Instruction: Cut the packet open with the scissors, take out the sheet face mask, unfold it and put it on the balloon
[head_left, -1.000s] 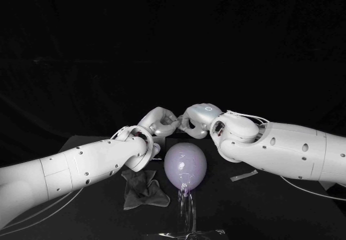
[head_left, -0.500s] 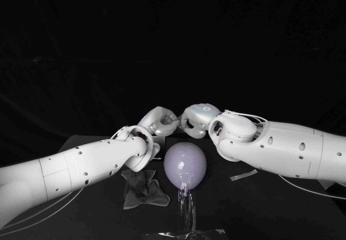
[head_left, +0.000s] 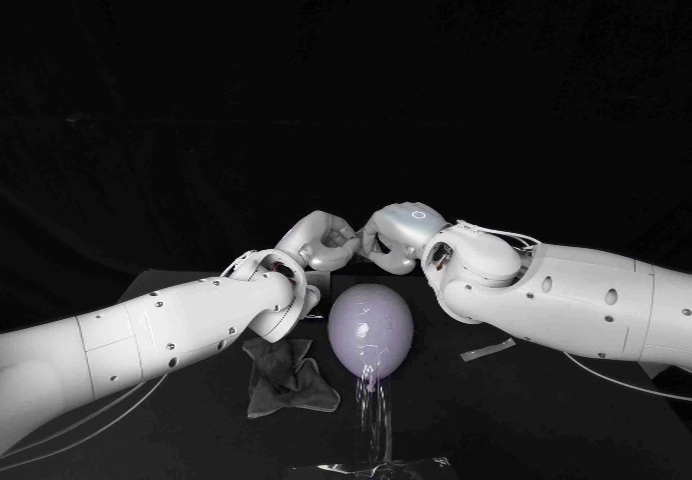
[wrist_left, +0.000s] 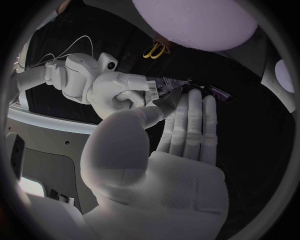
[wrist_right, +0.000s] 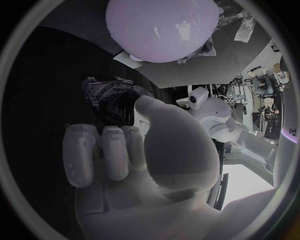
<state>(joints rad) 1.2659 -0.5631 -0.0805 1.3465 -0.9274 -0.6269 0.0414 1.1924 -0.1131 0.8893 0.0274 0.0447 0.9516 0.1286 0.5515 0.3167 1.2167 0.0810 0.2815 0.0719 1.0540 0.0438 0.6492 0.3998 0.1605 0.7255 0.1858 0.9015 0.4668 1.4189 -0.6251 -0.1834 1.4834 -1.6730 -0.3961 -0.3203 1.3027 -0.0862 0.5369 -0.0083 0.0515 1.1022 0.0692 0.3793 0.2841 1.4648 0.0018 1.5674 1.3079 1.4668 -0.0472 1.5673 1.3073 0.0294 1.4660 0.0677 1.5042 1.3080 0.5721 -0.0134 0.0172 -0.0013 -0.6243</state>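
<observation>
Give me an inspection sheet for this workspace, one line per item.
Surface: black table, dark and bare-topped around the things.
Job's things: lilac balloon upright on a clear stand; packet held in the air beyond the balloon; yellow loops, likely the handles of the scissors, on the table. Whether the packet is cut cannot be told.
Clutter: crumpled grey cloth beside the stand; small pale strip on the other side.
Hands: left hand and right hand both hold the packet.
Cables: white cables loop at the right wrist.
Surroundings: black backdrop.
</observation>
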